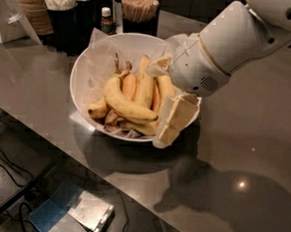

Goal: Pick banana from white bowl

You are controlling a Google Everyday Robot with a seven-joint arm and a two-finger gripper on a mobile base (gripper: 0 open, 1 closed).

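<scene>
The white bowl stands on the grey counter, lined with crinkled white paper that sticks over the rim. It holds several yellow bananas; one lies crosswise on top and others point toward the back. My gripper reaches down at the bowl's right rim, beside the rightmost bananas. Its cream tip hangs over the rim's front right edge. The white wrist covers the right part of the bowl. I cannot see whether it touches a banana.
Dark cups of wooden sticks, a small bottle and a stack of tan paper cups stand behind the bowl. The counter's front edge runs diagonally below the bowl. Cables and a flat box lie on the floor.
</scene>
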